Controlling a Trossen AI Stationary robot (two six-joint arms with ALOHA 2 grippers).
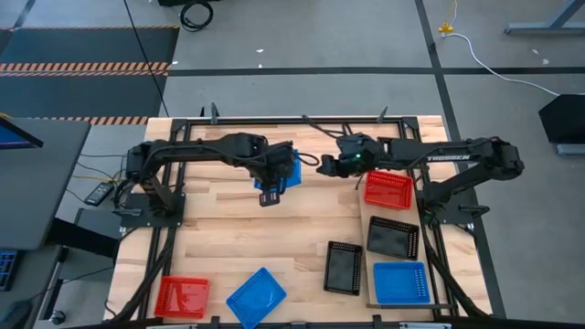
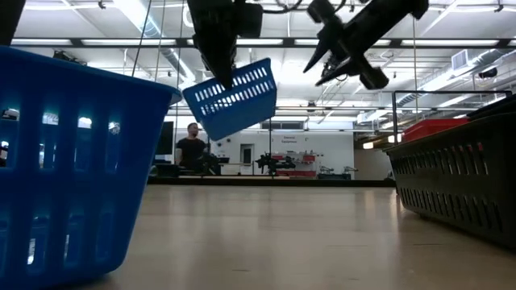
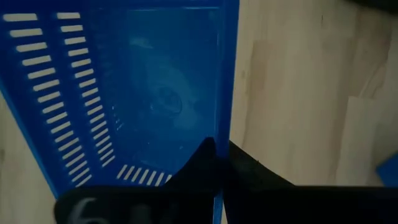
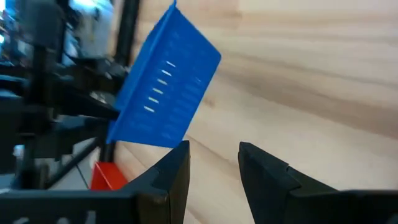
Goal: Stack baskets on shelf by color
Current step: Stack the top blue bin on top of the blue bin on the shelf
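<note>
My left gripper (image 1: pixel 271 188) is shut on a blue basket (image 1: pixel 285 168) above the far middle of the table; in the low view that basket (image 2: pixel 234 98) hangs tilted in the air. My right gripper (image 1: pixel 322 166) stands open just to the right of it, touching nothing; its wrist view shows the blue basket (image 4: pixel 165 87) ahead of its parted fingers. On the table rest a red basket (image 1: pixel 388 187), two black baskets (image 1: pixel 393 236) (image 1: pixel 344 267), two more blue baskets (image 1: pixel 400 281) (image 1: pixel 256 297) and another red one (image 1: pixel 181 294). I cannot make out the shelf. My left gripper pinches one side wall (image 3: pixel 227 124) of the blue basket at its rim, one finger (image 3: pixel 202 163) inside the basket and one outside. The fingers come from above, pointing steeply down. The basket hangs below them, tilted and lifted clear of the table.
The baskets on the table lie along its right side and near edge; the middle is bare wood (image 1: pixel 247 233). A black frame (image 1: pixel 302 119) runs along the far edge. In the low view a blue basket (image 2: pixel 72 161) and a black basket (image 2: pixel 459 177) stand close to the camera.
</note>
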